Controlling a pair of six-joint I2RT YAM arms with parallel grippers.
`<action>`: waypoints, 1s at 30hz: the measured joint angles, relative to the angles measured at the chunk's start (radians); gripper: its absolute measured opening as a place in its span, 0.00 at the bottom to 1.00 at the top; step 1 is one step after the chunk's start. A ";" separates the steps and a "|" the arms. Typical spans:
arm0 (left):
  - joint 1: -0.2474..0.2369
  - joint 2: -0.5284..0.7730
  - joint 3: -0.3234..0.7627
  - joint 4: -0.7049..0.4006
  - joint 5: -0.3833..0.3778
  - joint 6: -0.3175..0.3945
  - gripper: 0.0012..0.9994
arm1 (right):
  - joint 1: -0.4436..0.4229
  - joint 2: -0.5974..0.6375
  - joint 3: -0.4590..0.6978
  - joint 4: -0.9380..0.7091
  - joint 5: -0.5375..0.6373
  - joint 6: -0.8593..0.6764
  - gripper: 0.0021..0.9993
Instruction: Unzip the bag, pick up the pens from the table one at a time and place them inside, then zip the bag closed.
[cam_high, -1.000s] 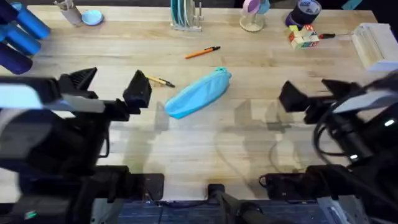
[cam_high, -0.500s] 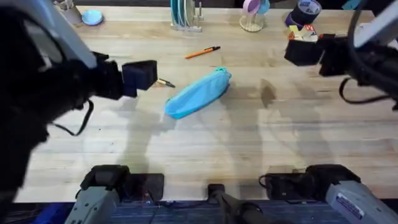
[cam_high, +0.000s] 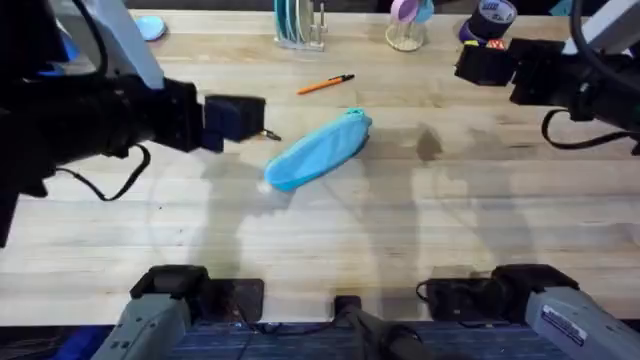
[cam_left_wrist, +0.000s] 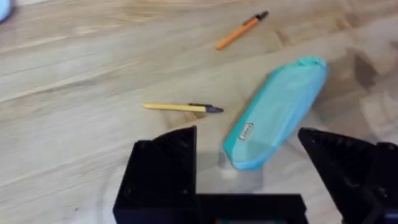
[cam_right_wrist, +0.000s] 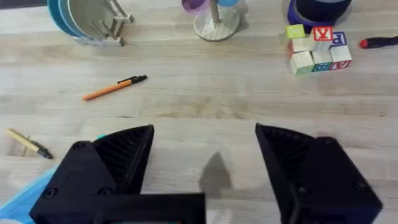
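The bag (cam_high: 318, 150) lies zipped and slanted mid-worktop (cam_high: 350, 240), unmoved over the last second, as is the orange pen (cam_high: 325, 84) beyond it. The yellowish pen (cam_left_wrist: 181, 107) rests just beside the bag's near end. Both arms have risen and swung forward: the left gripper (cam_left_wrist: 249, 168) now hovers by that end, fingers spread wide and empty; the right gripper (cam_right_wrist: 205, 168), likewise wide and empty, hangs near the back clutter. Unzipping has not begun. Bare planks surround the bag.

Bright, even light; soft shadows
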 joint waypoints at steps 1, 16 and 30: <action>0.001 0.000 0.000 -0.013 0.020 0.021 0.99 | 0.000 0.000 0.000 -0.001 0.000 0.002 1.00; 0.001 0.000 0.000 -0.292 0.316 0.536 0.99 | 0.000 0.000 0.000 -0.003 0.000 0.001 1.00; 0.001 0.000 0.000 -0.271 0.311 0.598 0.99 | 0.000 0.000 0.001 -0.002 0.000 0.001 1.00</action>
